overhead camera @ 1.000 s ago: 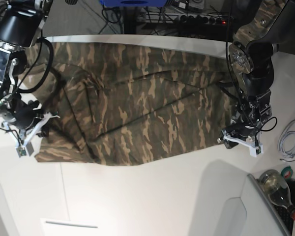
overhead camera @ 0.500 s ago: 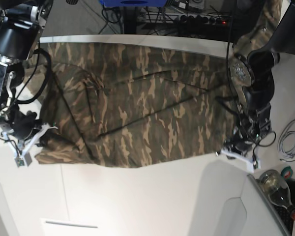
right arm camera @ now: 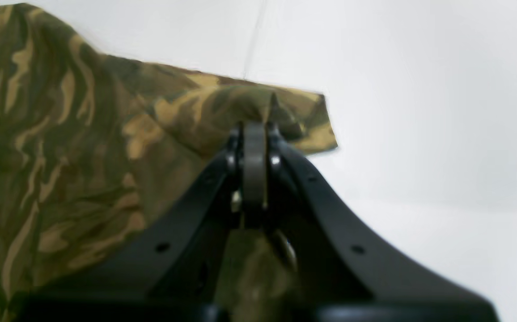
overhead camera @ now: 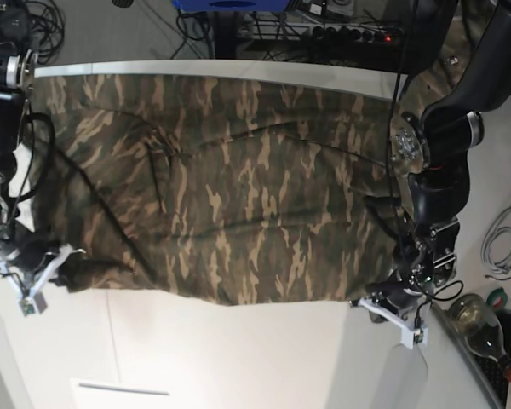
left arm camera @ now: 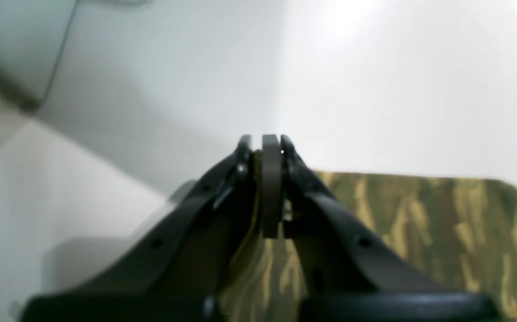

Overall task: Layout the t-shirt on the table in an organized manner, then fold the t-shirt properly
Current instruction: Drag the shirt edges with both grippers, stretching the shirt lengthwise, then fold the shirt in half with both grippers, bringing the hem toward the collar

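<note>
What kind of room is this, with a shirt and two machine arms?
Probably a robotics lab or workshop: two arms work a t-shirt on a white table, with tangled cables and a power strip behind it.

Fig.: Bkgd & surroundings, base view.
Dark floor w/ tangled cables [overhead camera: 206, 25] and a power strip [overhead camera: 349, 34] at top; blue object [overhead camera: 230, 4] at top edge; glass bottle [overhead camera: 481, 328] and coiled white cable [overhead camera: 502, 243] at right.
</note>
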You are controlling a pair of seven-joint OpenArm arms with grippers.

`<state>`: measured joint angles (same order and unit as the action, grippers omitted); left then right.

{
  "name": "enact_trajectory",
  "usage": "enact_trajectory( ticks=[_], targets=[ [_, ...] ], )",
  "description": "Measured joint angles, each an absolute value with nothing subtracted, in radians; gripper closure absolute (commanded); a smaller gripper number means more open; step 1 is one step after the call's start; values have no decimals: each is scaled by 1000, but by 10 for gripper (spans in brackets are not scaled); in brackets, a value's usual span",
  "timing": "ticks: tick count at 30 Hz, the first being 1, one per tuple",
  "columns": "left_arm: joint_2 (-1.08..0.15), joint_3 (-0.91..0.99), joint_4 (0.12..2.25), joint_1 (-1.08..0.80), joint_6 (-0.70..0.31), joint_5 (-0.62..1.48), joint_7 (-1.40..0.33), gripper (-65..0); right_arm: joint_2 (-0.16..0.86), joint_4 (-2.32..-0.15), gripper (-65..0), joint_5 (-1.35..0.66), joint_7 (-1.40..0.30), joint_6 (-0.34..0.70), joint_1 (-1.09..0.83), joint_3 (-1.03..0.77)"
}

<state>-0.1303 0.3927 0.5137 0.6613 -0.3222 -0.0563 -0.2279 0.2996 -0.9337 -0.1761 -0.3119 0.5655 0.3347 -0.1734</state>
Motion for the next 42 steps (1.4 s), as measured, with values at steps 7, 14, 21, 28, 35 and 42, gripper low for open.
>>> enact_trajectory(
  ticks=[7, 14, 21, 28, 35, 42],
  targets=[
    [-120, 393, 661, 640, -319, -56, -235, 0, 343, -908, 0, -175, -232, 565, 340, -166],
    [-89, 391, 669, 640, -323, -55, -233, 0, 330, -910, 0, -176, -182, 566, 337, -166],
    [-105, 383, 672, 651, -320, 88, -228, 0, 352, -913, 0, -176, -140, 566, 337, -170],
    [-94, 382, 672, 651, -319, 99, -228, 0, 348, -986, 0, -176, -145, 566, 320, -219],
    [-103, 282, 670, 612, -316, 99, -142, 0, 354, -1020, 0, -176, -142, 566, 305, -266],
    [-104, 241, 663, 535, -318, 100, -116, 0, 357, -876, 0, -176, -134, 566, 299, -267]
  ],
)
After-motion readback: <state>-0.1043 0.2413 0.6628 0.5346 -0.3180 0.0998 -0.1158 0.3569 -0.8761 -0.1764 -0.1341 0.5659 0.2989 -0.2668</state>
